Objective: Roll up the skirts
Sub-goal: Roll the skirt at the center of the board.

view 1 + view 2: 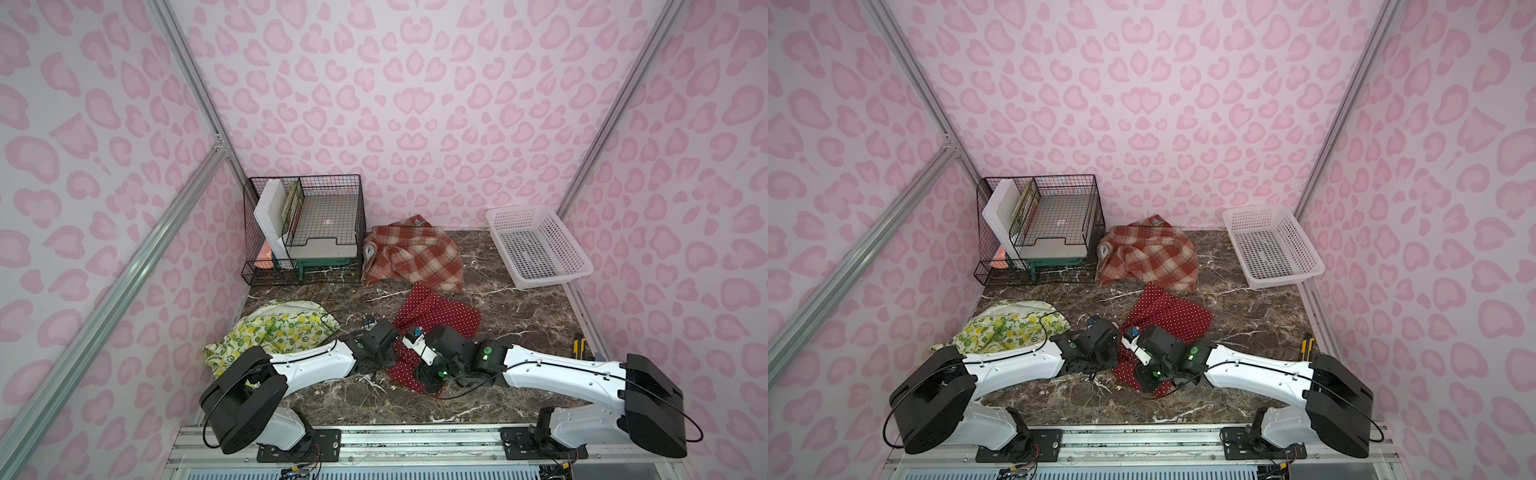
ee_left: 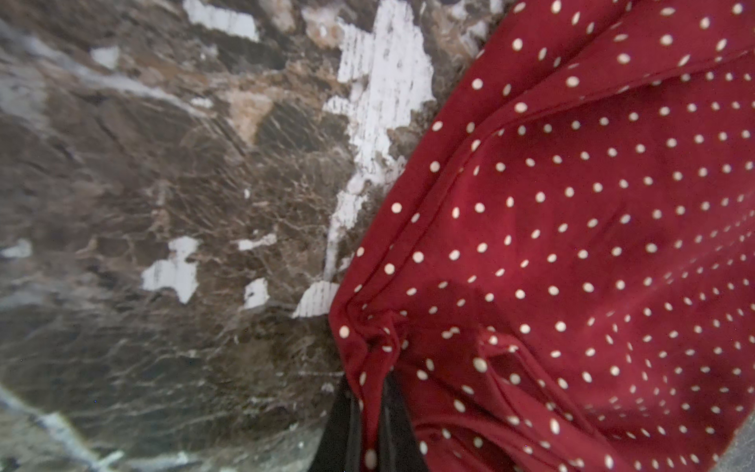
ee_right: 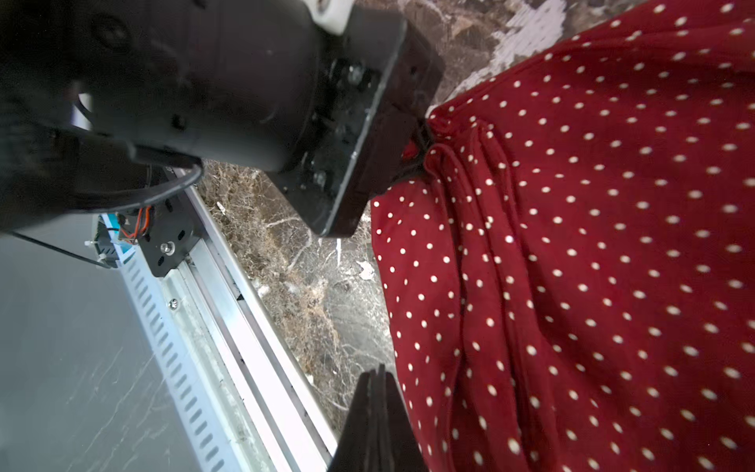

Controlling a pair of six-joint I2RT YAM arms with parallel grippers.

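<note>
Centrally, the red polka-dot skirt (image 1: 440, 311) lies crumpled on the marble table (image 1: 528, 307), under and ahead of both grippers; the left gripper (image 2: 369, 394) pinches a gathered fold of its edge between closed jaws; the right gripper (image 3: 379, 378) has its jaws pressed together just beside the same skirt's hem, any caught cloth indiscernible; plaid skirt (image 1: 411, 253) well beyond both grippers; lemon skirt (image 1: 274, 328) beside the left arm (image 1: 311, 361), outward of its gripper.
</note>
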